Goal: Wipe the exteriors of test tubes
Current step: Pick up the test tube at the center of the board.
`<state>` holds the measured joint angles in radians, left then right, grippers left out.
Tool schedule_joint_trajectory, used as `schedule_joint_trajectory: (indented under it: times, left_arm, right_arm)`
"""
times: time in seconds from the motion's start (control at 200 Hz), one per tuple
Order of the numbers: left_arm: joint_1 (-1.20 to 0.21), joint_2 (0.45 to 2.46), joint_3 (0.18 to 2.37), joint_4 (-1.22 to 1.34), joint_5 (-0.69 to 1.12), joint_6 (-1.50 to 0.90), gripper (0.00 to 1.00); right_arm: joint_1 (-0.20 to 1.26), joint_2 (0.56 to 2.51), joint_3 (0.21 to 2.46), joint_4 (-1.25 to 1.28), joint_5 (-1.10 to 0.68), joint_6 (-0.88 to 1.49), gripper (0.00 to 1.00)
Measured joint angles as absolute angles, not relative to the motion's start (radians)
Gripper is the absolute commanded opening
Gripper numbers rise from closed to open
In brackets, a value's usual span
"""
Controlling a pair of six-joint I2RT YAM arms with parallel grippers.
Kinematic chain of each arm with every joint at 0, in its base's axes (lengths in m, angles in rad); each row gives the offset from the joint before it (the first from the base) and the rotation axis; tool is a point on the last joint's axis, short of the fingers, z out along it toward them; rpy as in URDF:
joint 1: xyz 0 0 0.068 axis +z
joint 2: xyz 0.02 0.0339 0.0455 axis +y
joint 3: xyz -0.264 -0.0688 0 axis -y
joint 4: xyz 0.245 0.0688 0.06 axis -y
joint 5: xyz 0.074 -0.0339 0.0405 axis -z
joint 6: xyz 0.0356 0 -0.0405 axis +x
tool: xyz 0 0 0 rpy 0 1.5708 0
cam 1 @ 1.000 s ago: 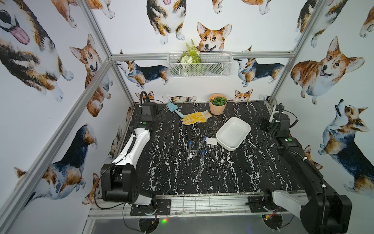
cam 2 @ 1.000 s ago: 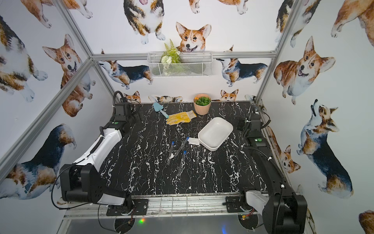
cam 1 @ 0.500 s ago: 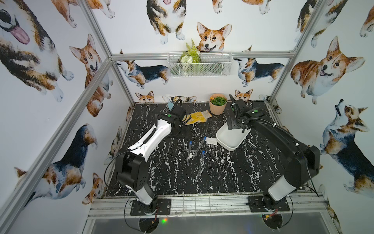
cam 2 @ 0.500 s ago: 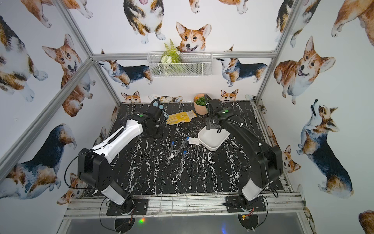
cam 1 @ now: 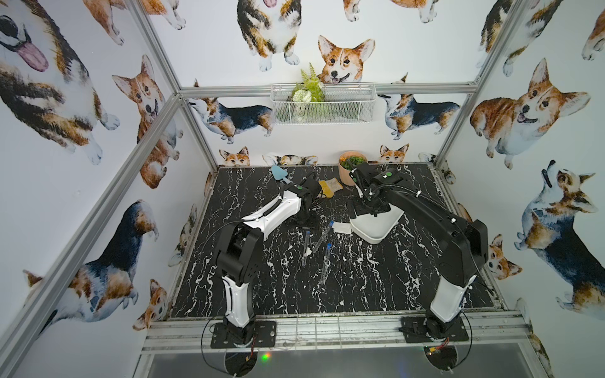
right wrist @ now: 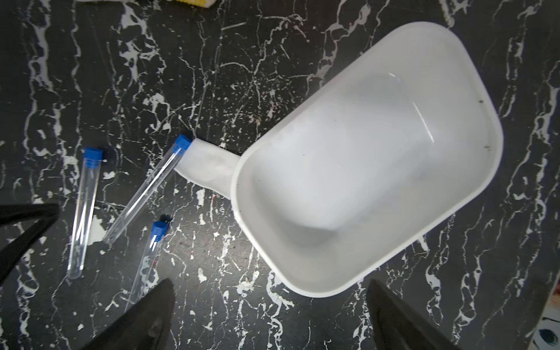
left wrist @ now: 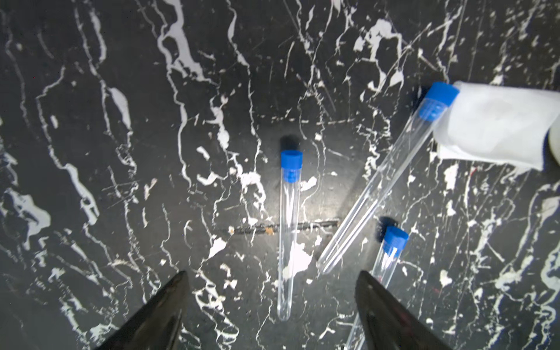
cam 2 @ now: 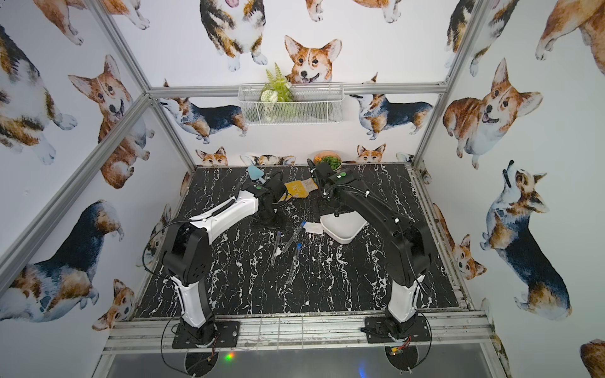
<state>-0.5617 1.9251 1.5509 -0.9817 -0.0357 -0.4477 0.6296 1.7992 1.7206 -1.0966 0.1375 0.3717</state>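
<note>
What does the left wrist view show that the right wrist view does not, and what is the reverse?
Only the left wrist view shows both fingertips of the open left gripper, with one tube lying across the gap between them. Only the right wrist view shows the whole white tray, which is empty, a sliver of the yellow glove, and the open right gripper. Both views show the three test tubes lying on the black marble table, and the white wipe meeting one tube's blue cap.
</note>
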Motion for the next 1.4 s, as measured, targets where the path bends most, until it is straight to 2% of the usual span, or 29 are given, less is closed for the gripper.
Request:
schedule_joint_trajectory:
  times: [0.1, 0.28, 0.476, 0.516, 0.651, 0.721, 0.831, 0.891, 0.976, 1.066, 1.151, 1.196, 1.277, 1.302, 1.402]
  left_arm:
    - [-0.562, 1.959, 1.549, -0.948, -0.024, -0.445, 0.8]
    - [-0.562, 2.008, 1.535, -0.896, -0.013, -0.432, 0.73]
    - [-0.561, 2.054, 1.533, -0.848, -0.006, -0.417, 0.71]
    - [-0.561, 2.067, 1.533, -0.841, -0.006, -0.412, 0.66]
    - [-0.56, 2.095, 1.538, -0.823, 0.003, -0.402, 0.63]
    - [-0.56, 2.099, 1.539, -0.818, 0.004, -0.403, 0.53]
    - [-0.558, 2.099, 1.533, -0.807, 0.002, -0.403, 0.5]
    - [-0.558, 2.098, 1.528, -0.801, -0.001, -0.403, 0.39]
    - [-0.556, 2.095, 1.519, -0.796, -0.01, -0.403, 0.36]
    - [-0.556, 2.088, 1.507, -0.783, -0.014, -0.404, 0.25]
    - [-0.556, 2.08, 1.497, -0.77, -0.017, -0.404, 0.23]
    - [-0.556, 2.077, 1.494, -0.767, -0.018, -0.403, 0.17]
    - [-0.556, 2.074, 1.493, -0.765, -0.018, -0.403, 0.16]
    - [-0.556, 2.074, 1.493, -0.766, -0.018, -0.403, 0.12]
    - [-0.557, 2.072, 1.495, -0.767, -0.02, -0.402, 0.11]
  right_arm:
    - [0.628, 1.783, 1.7, -1.075, 0.106, 0.386, 0.88]
    - [0.632, 1.762, 1.653, -1.053, 0.041, 0.406, 0.86]
    - [0.635, 1.721, 1.612, -1.034, 0.013, 0.424, 0.82]
    - [0.635, 1.715, 1.605, -1.033, 0.007, 0.426, 0.82]
    - [0.637, 1.694, 1.582, -1.031, 0.0, 0.432, 0.82]
    - [0.641, 1.684, 1.568, -1.029, 0.0, 0.44, 0.81]
    - [0.641, 1.672, 1.553, -1.029, 0.0, 0.443, 0.81]
    - [0.641, 1.665, 1.547, -1.029, 0.0, 0.443, 0.81]
    - [0.641, 1.655, 1.539, -1.029, 0.001, 0.443, 0.81]
    - [0.641, 1.65, 1.531, -1.028, 0.001, 0.443, 0.8]
    - [0.641, 1.649, 1.522, -1.028, 0.001, 0.443, 0.79]
    - [0.641, 1.649, 1.519, -1.028, 0.0, 0.444, 0.78]
    - [0.642, 1.645, 1.514, -1.026, 0.0, 0.443, 0.78]
    - [0.643, 1.645, 1.513, -1.026, 0.0, 0.443, 0.78]
    - [0.644, 1.641, 1.512, -1.021, -0.001, 0.443, 0.78]
